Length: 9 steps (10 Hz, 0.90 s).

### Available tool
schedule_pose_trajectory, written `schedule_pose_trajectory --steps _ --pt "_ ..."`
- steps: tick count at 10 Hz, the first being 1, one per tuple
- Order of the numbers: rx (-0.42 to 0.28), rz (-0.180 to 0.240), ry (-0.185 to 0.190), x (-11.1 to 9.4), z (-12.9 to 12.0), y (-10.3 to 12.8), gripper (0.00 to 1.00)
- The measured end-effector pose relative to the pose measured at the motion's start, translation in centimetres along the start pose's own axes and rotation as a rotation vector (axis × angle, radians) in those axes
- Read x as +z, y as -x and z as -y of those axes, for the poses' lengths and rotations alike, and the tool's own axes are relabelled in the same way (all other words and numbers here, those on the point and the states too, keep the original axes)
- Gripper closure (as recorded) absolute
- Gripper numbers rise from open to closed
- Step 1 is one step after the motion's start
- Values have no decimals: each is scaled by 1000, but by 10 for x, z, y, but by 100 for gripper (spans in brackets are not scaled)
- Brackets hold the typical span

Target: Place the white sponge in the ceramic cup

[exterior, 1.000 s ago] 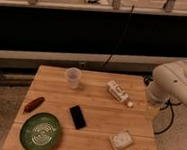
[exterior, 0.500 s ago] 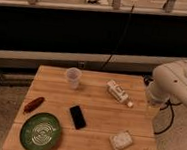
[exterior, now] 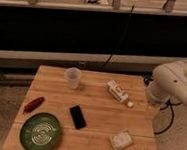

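The white sponge (exterior: 121,140) lies flat near the front right corner of the wooden table (exterior: 100,104). The ceramic cup (exterior: 73,78) stands upright at the table's back, left of the middle, well away from the sponge. My white arm (exterior: 174,85) hangs bent beside the table's right edge, above and to the right of the sponge. My gripper itself is hidden behind the arm and holds none of the table's things.
A white bottle-like object (exterior: 118,92) lies at the back right. A black phone (exterior: 77,116) lies in the middle. A round green patterned plate (exterior: 41,132) sits at the front left, with a reddish-brown object (exterior: 33,104) beyond it. Cables hang behind the table.
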Motion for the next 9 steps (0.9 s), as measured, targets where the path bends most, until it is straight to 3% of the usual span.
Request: schedule_pose_trajectory --steps 3,7,9 --pt "-2 1 0 1 -1 0 20" --pt "-74 53 18 14 -29 36 20" --pt "-90 81 25 21 -40 40 20"
